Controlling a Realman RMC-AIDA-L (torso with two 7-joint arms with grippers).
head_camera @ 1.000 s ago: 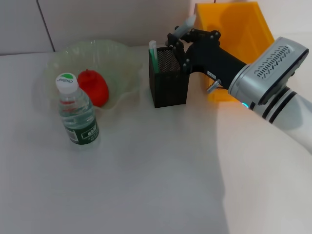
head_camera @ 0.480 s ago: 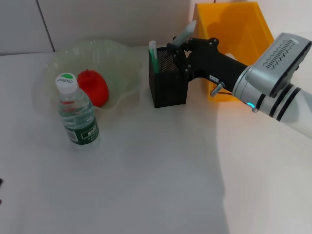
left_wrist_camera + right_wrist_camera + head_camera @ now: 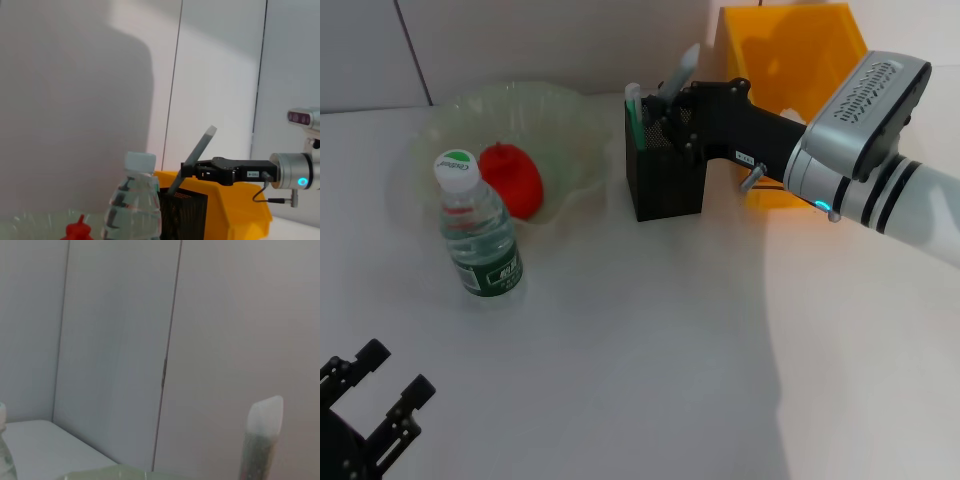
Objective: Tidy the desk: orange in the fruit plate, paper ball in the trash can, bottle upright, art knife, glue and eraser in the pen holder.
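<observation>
Over the square black metal-mesh pen holder (image 3: 663,170), the right gripper (image 3: 672,112) clenches a slim grey art knife (image 3: 677,72); tilted, it could snag the rim.

white desk (image 3: 650,350); panelled wall (image 3: 120,340)

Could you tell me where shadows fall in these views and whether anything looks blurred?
Head view: the right gripper and arm cast a broad soft shadow on the table. Left wrist view: a large shadow darkens the wall; the bottle looks soft. Right wrist view: the grey tip is blurred.
</observation>
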